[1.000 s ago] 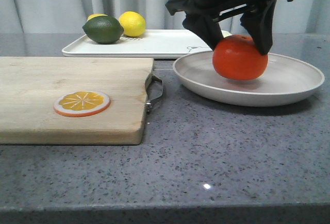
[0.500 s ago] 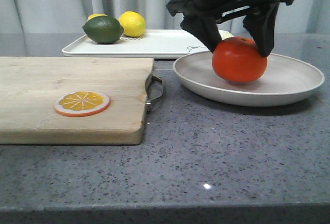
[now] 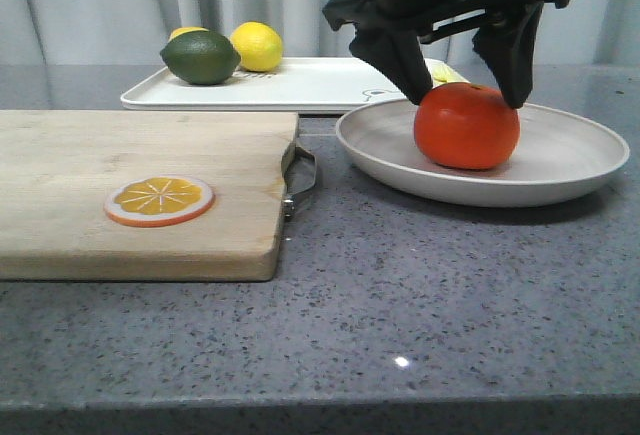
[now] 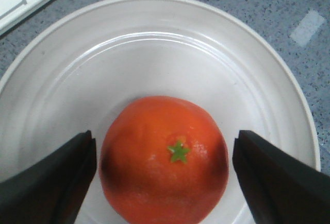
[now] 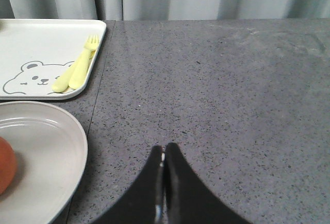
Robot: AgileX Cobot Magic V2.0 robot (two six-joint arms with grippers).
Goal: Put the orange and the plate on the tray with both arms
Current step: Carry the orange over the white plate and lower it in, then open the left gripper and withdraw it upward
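On the grey speckled bench the wooden cutting board lies nearest, an orange slice disc on it. Beyond, the left tool hangs point-down over the plate, its fingers spread wide and released either side of the orange, which rests in the plate. The fruit is round, slightly flattened, bright orange-red, with a small green star at its dimple. The right tool is clenched on nothing above bare bench beside the plate. Farthest, the white tray carries a lime, lemon and a pale yellow fork.
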